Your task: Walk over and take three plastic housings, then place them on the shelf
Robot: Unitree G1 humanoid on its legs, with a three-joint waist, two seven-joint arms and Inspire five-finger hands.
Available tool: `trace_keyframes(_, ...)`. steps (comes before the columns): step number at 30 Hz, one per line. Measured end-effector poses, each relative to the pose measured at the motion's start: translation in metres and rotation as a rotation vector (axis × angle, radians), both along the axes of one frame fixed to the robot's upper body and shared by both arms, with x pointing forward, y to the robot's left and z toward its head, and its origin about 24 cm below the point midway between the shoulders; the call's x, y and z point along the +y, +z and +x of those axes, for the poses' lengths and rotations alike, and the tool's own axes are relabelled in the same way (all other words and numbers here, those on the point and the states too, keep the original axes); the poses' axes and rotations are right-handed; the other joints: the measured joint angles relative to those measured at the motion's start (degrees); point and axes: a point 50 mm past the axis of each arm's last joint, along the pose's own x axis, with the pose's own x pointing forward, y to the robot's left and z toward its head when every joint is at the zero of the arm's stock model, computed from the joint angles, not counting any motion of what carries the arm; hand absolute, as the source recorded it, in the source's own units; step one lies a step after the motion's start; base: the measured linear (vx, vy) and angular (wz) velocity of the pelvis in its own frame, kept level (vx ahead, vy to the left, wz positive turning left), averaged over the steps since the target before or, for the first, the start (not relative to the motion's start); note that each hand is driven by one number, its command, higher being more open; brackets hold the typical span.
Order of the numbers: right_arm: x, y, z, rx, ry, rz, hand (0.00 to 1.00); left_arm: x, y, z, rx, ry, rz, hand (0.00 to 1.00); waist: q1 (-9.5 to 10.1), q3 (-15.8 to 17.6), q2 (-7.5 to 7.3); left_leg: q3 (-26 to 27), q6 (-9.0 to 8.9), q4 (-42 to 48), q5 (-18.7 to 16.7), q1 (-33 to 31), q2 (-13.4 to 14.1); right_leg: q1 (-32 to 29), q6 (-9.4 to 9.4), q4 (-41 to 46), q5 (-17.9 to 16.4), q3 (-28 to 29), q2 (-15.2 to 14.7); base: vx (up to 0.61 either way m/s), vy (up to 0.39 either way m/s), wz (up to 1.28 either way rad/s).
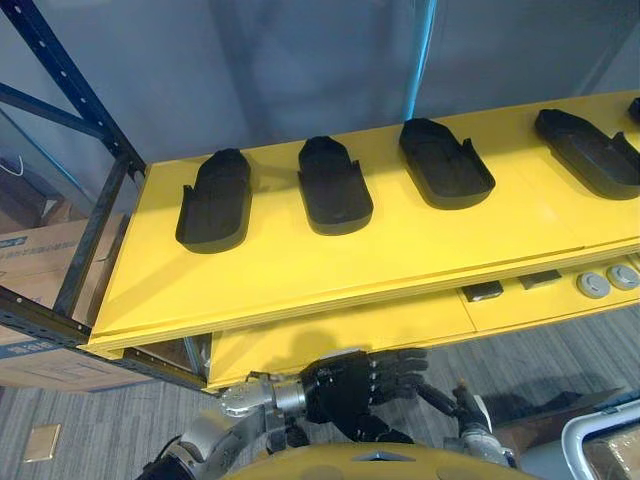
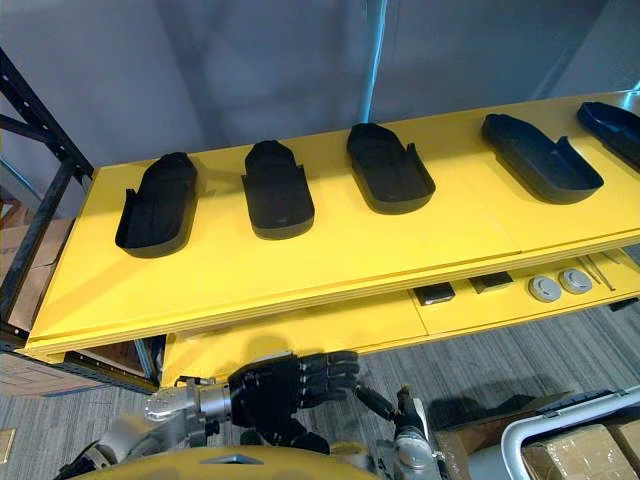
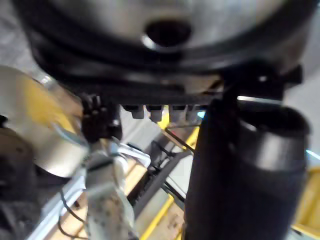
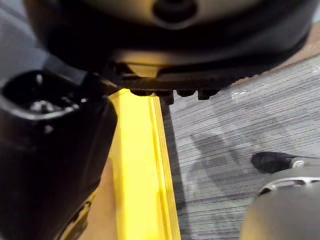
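Note:
Several black plastic housings lie in a row on the yellow top shelf board (image 1: 400, 250), hollow side up: one at the left (image 1: 215, 200), one beside it (image 1: 335, 185), a third (image 1: 445, 160), and more to the right (image 2: 540, 157). My left hand (image 1: 355, 385) hangs low in front of the shelf, below its front edge. Its fingers (image 1: 400, 365) are relaxed and hold nothing. My right hand (image 4: 50, 150) is also low and empty, beside the yellow shelf edge (image 4: 140, 165) above the grey floor.
A lower yellow shelf (image 1: 340, 335) carries two small black blocks (image 1: 483, 291) and two grey discs (image 1: 593, 284). A blue rack upright (image 1: 70, 80) and cardboard boxes (image 1: 40, 260) stand at the left. A white-framed bin with boxes (image 2: 570, 440) sits at the lower right.

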Motion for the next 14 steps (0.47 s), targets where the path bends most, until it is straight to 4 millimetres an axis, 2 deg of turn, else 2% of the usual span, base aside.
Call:
trace_keyframes(3,0.001,-0.002,-0.004,0.023,-0.036,0.018,1.00,0.010,-0.043,-0.012,0.091,0.078,0.262,1.00,-0.39,-0.06,-0.50,0.48,-0.04,0.00,-0.04,0.17,0.12,-0.15,0.01,0.05,0.02,0.52,0.06,0.00,0.006,-0.09)
trace_keyframes(4,0.001,-0.003,-0.006,0.034,-0.052,0.024,1.00,0.020,-0.059,-0.018,0.121,0.105,0.374,1.00,-0.65,-0.16,-0.72,0.54,-0.06,0.00,-0.06,0.26,0.20,-0.13,0.00,0.07,0.01,0.61,0.12,0.00,0.003,-0.06)
trace_keyframes(6,0.003,-0.005,-0.010,0.048,-0.095,0.043,1.00,0.040,-0.077,-0.026,0.164,0.173,0.517,1.00,-0.82,0.02,-1.19,0.66,-0.09,0.00,-0.08,0.45,0.30,-0.12,0.00,0.04,0.01,0.78,0.19,0.00,0.001,-0.05)
trace_keyframes(9,0.004,-0.009,-0.017,0.073,-0.204,0.072,1.00,0.063,-0.090,-0.028,0.191,0.341,0.635,1.00,-0.34,0.18,-1.79,0.92,-0.15,-0.01,-0.21,0.95,0.28,0.19,0.02,0.05,0.01,1.07,0.14,0.00,0.011,-0.05)
trace_keyframes(10,0.006,-0.011,-0.022,0.083,-0.276,0.097,1.00,0.079,-0.098,-0.033,0.217,0.449,0.716,1.00,-0.29,0.04,-2.22,0.93,-0.19,-0.01,-0.28,1.24,0.25,0.56,0.02,-0.01,0.00,1.04,0.12,0.00,0.000,0.00)
trace_keyframes(14,0.010,-0.016,-0.032,0.137,-0.363,0.161,1.00,0.102,-0.106,-0.036,0.247,0.652,0.822,1.00,-0.06,-0.09,-3.31,1.09,-0.32,-0.01,-0.41,1.72,0.20,1.06,0.11,0.04,0.07,1.14,0.10,0.00,0.000,0.00)
